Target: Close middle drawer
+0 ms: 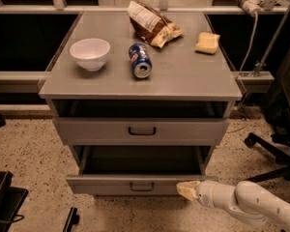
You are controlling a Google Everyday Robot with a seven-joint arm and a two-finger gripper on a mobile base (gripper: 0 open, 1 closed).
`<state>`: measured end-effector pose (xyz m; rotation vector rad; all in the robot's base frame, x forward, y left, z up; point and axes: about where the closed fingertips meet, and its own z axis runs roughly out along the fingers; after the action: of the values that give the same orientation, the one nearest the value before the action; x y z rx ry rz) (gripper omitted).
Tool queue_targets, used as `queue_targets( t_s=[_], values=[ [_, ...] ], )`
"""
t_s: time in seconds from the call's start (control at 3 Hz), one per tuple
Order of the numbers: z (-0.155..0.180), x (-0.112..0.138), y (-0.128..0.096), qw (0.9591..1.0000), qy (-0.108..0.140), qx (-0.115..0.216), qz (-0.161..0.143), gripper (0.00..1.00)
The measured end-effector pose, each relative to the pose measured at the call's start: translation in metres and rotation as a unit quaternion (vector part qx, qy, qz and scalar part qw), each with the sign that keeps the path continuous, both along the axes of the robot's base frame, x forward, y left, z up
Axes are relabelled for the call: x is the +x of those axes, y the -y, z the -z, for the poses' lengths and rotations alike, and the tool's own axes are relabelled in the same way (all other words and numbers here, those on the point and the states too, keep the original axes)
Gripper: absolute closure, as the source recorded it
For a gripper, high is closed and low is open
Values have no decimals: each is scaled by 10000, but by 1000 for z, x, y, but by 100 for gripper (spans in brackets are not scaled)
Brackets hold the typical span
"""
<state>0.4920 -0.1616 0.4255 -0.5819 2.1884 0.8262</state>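
The middle drawer (111, 184) is a wide shallow grey drawer with a small dark loop handle (141, 186), pulled well out below the top drawer (87, 128). Its dark inside shows and looks empty. My gripper (187, 190) comes in from the lower right on a white arm (251, 204). Its pale fingertips are together with no gap, resting at the right part of the middle drawer's front, right of the handle. The lowest drawer is hidden under the open one.
On the cabinet top (183, 76) are a white bowl (90, 53), a blue can (139, 66) on its side, a brown snack bag (151, 23) and a yellow sponge (207, 42). An office chair base (268, 151) stands at the right, dark objects (2, 197) at the lower left.
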Motion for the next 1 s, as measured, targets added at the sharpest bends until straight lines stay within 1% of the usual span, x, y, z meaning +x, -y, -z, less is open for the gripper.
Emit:
queue_targets(
  t_s=[0.33,0.67,1.0],
  values=[
    [21,29,5,9978,258,-377,473,100],
    [23,67,12,9922,604,-646,882,100],
    [7,97,19,9837,1028,-844,1212,100]
  ],
)
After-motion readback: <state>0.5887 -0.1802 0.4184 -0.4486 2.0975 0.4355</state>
